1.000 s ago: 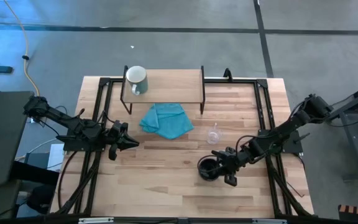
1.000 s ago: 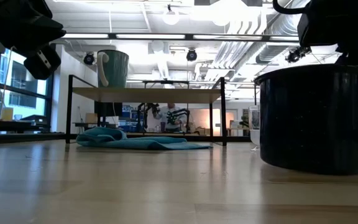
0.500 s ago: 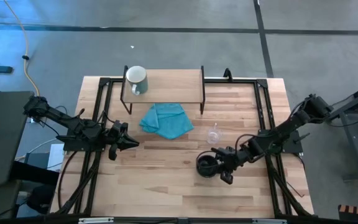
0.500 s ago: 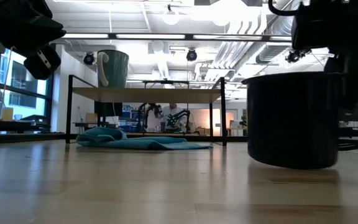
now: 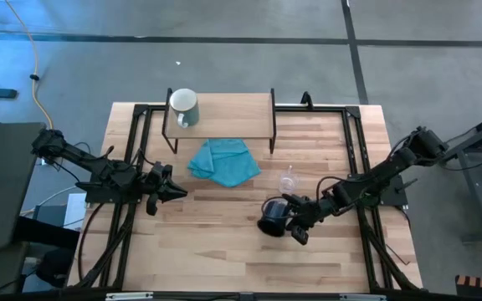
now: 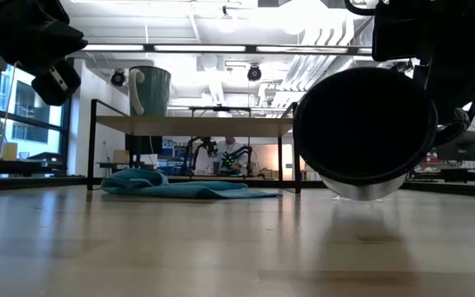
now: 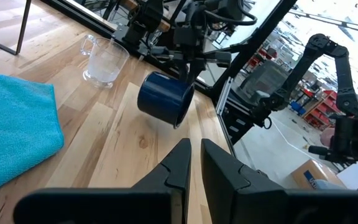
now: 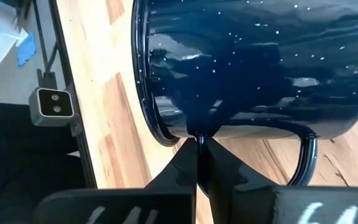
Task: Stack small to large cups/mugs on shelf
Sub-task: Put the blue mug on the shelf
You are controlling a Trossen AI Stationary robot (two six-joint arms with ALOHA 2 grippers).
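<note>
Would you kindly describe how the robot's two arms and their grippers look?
Both arms are dark, slim and jointed, bolted to black frames at the table's sides. The left gripper and right gripper each end in two flat, black, tapering fingers. White markings show on the right one.
</note>
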